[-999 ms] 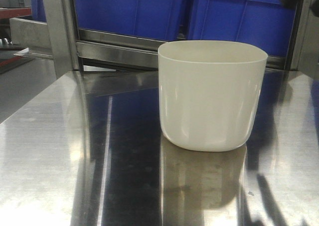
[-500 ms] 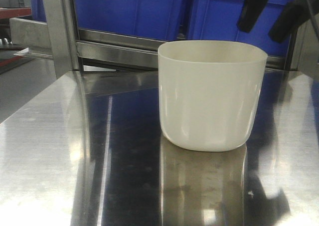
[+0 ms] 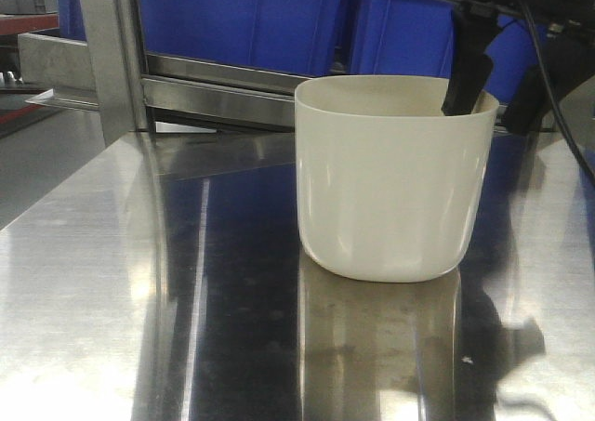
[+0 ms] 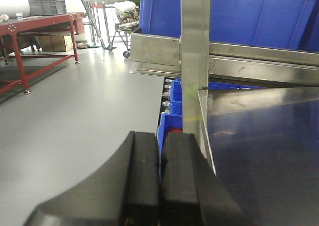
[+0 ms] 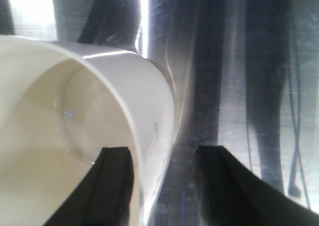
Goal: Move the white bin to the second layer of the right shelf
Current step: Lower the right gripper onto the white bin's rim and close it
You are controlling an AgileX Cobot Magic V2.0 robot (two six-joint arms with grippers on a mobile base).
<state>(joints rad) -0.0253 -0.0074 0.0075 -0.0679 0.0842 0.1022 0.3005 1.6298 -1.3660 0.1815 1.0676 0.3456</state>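
Observation:
The white bin (image 3: 390,189) stands upright on the steel tabletop (image 3: 121,291), right of the middle. My right gripper (image 3: 497,91) is open and straddles the bin's right wall at the rim. One finger (image 3: 465,82) is inside the bin and the other (image 3: 532,86) is outside. In the right wrist view the bin (image 5: 75,131) fills the left, with its wall between the open fingers of the gripper (image 5: 164,156). My left gripper (image 4: 160,141) is shut and empty, off the table's left edge. No shelf level with white rollers shows.
Large blue crates (image 3: 251,17) sit on a steel rack rail (image 3: 223,91) right behind the table, with a steel post (image 3: 112,49) at the back left. The left wrist view shows open grey floor (image 4: 75,111), a red bench (image 4: 35,31) and small blue bins (image 4: 174,99) under the table.
My right gripper has come down from the top right corner to the bin's rim, and one finger now reaches inside. The bin has not moved.

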